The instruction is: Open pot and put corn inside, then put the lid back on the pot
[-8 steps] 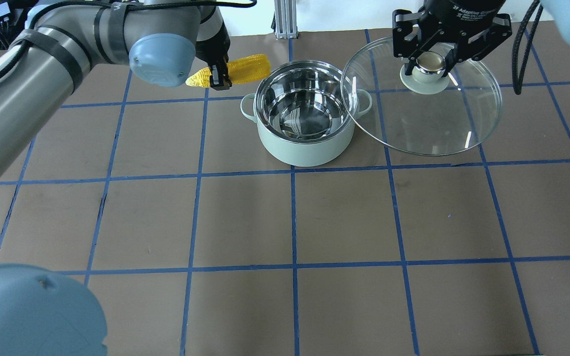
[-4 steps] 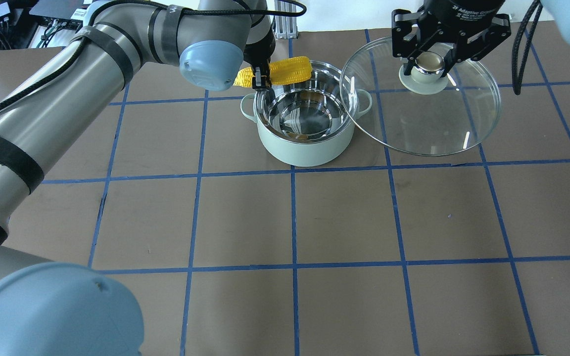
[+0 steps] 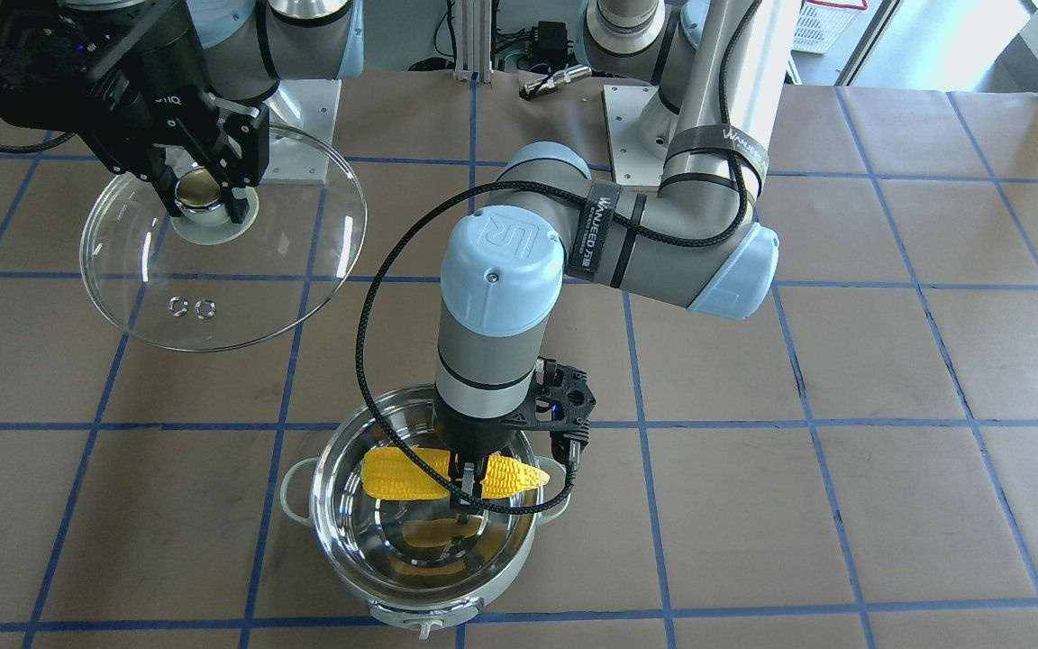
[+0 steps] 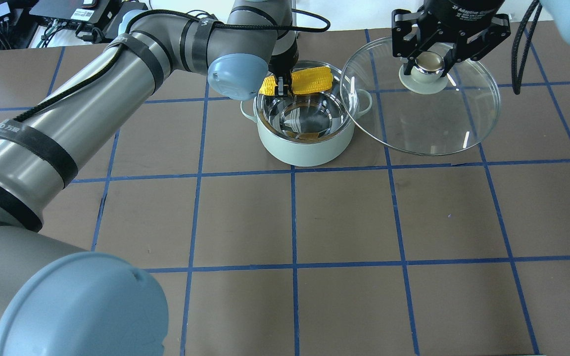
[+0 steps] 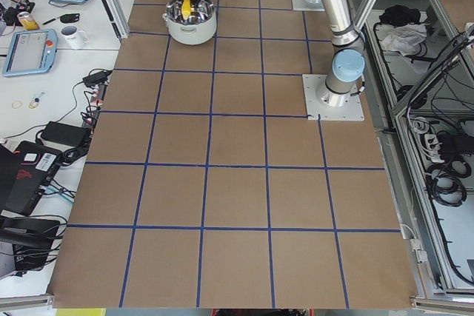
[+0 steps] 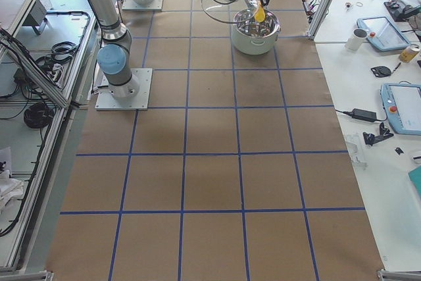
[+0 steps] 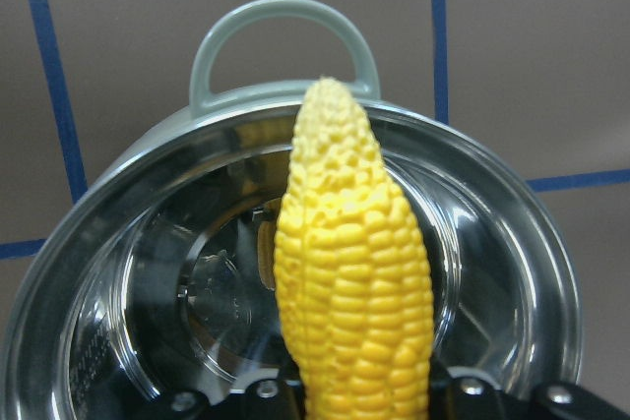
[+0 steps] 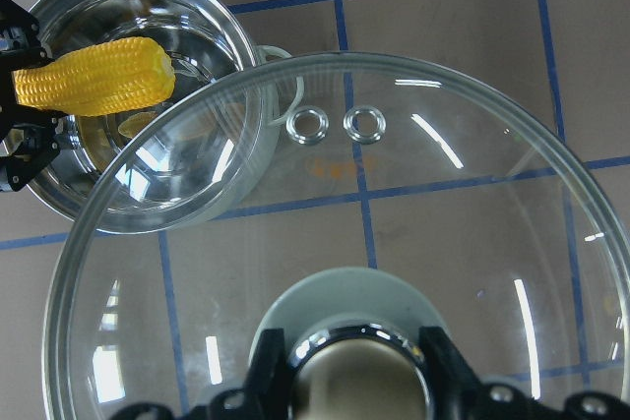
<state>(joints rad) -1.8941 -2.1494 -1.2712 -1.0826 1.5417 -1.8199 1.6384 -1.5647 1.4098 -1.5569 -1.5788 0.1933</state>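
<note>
The mint-green pot (image 4: 307, 146) stands open with its shiny steel inside (image 3: 429, 541) bare. My left gripper (image 4: 282, 87) is shut on the yellow corn (image 4: 309, 81) and holds it level over the pot's opening; the corn also shows in the front view (image 3: 402, 476), the left wrist view (image 7: 352, 272) and the right wrist view (image 8: 98, 76). My right gripper (image 4: 431, 63) is shut on the knob of the clear glass lid (image 4: 443, 123) and holds it in the air to the right of the pot. The lid (image 3: 249, 270) has two vent holes (image 8: 335, 123).
The table is brown with blue grid tape (image 4: 293, 217). The left arm's forearm (image 4: 97, 99) slants across the table's left part. A black cable (image 3: 375, 297) loops beside the left wrist. A bench with tablets and a cup runs along the table's far side.
My left gripper has carried the corn to the right, from beside the pot to over its opening. The right gripper and the lid have not moved.
</note>
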